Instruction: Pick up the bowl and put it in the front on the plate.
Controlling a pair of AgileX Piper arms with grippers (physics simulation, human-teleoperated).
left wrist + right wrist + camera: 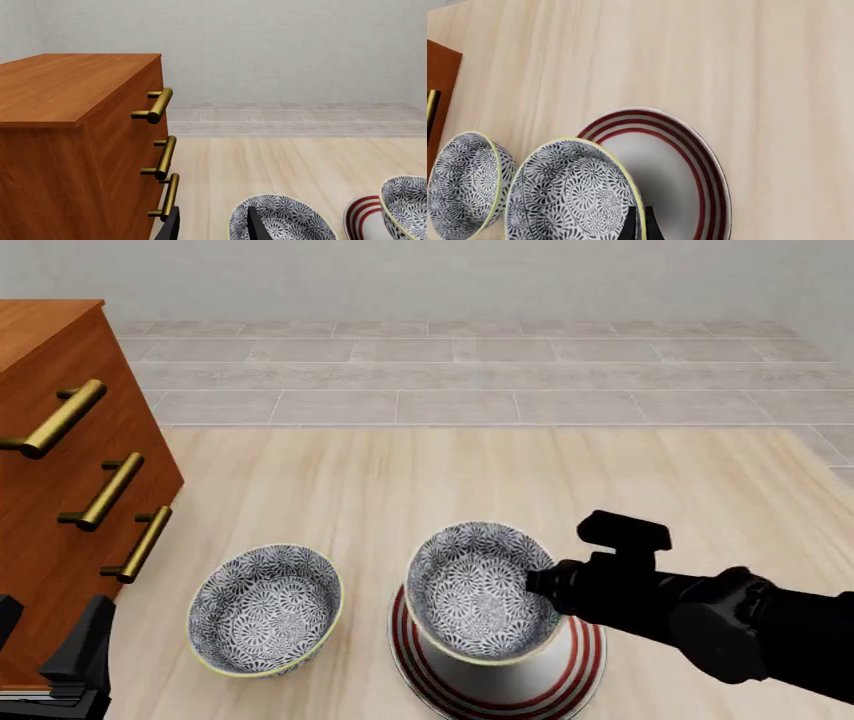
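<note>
The floral bowl (474, 585) is tilted over the red-ringed white plate (581, 660) near the table's front. My right gripper (541, 581) is shut on its right rim. In the right wrist view the fingers (639, 223) pinch the cream rim of this bowl (570, 195), with the plate (700, 170) beneath it. I cannot tell whether the bowl's base touches the plate. A second identical bowl (264, 608) stands on the table to the left. My left gripper (47, 632) hangs open at the front left corner, beside that second bowl (287, 220), holding nothing.
A wooden drawer cabinet (54, 440) with three brass handles (107, 492) stands along the left side, close to my left gripper. Beyond the table's far edge lies a grey tiled floor (467, 370) and a wall.
</note>
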